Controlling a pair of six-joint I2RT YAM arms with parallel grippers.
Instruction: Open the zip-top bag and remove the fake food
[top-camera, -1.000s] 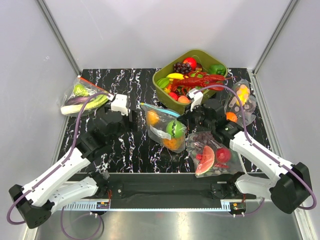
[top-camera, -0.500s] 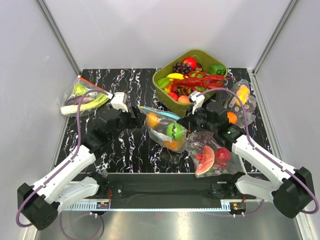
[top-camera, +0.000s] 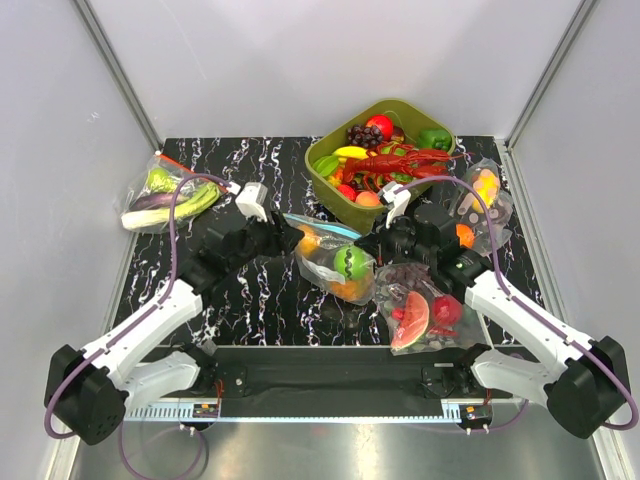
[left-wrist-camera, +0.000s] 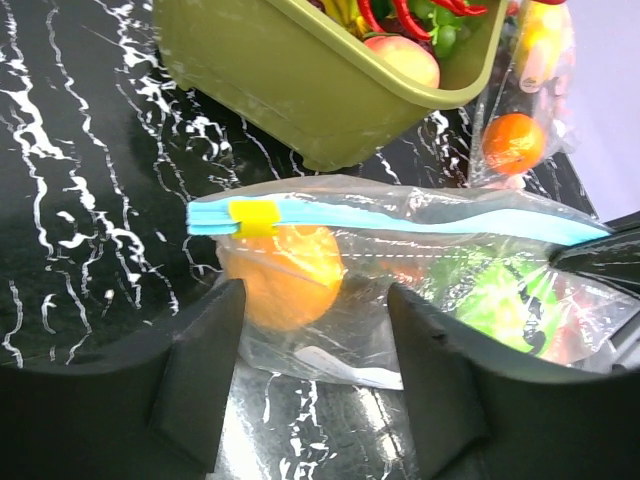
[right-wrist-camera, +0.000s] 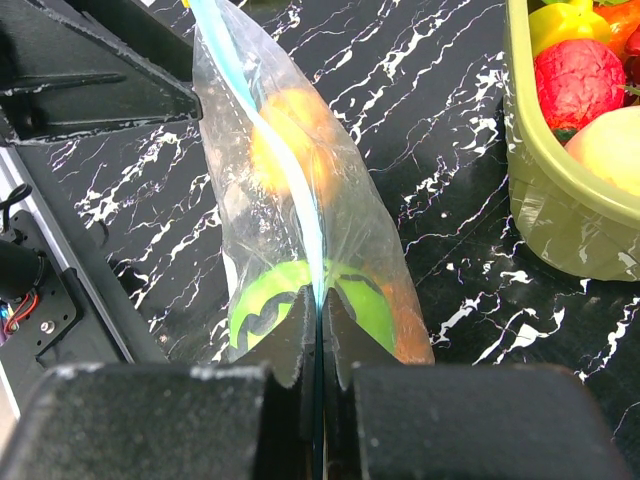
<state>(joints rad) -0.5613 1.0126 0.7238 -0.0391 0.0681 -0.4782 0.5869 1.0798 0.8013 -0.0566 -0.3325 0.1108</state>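
The clear zip-top bag (top-camera: 330, 255) lies mid-table, its light-blue zip strip (left-wrist-camera: 400, 220) uppermost with a yellow slider (left-wrist-camera: 254, 216) at the left end. Inside show a yellow-orange round fruit (left-wrist-camera: 280, 278), a green ball (right-wrist-camera: 262, 308) and something orange beneath. My right gripper (right-wrist-camera: 318, 325) is shut on the right end of the zip strip, holding that edge up. My left gripper (left-wrist-camera: 315, 340) stands open at the bag's left end, below the slider. Its fingers (left-wrist-camera: 200, 370) straddle the bag's lower part and the orange fruit.
An olive-green bin (top-camera: 330, 180) with a red lobster (top-camera: 400, 162) and loose fruit stands behind the bag. A bag with a watermelon slice (top-camera: 420, 312) lies at the front right. Another fruit bag (top-camera: 482, 195) lies far right, and a bag of green vegetables (top-camera: 165, 195) far left.
My left arm has swung right until its fingers reach the bag's left end, and its jaws have narrowed somewhat. The right gripper has kept its hold and place.
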